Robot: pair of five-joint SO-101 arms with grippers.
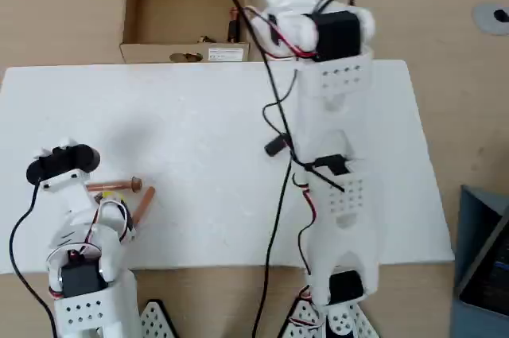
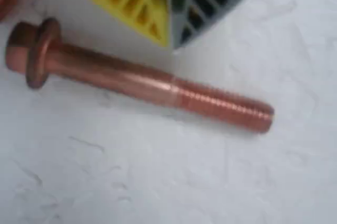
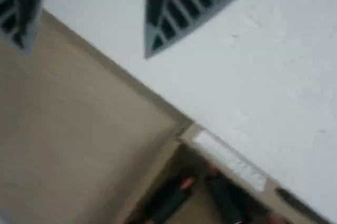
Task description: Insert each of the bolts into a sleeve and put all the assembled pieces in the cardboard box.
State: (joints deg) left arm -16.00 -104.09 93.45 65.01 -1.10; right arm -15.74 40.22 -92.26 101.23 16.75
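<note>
The left tool, its fingers seemingly together, hangs over a bolt on the table, while the right tool is spread apart at the cardboard box.

Overhead camera looks straight down on the white mat. Left wrist camera hangs close over a bolt at 8 o'clock. Right wrist camera faces the cardboard box at 11 o'clock. The overhead frame takes in both.

White board (on wooden table)

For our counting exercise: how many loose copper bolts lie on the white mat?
2. The first bolt lies flat beside the left arm; the second bolt lies slanted next to it. Others may be hidden.
</note>
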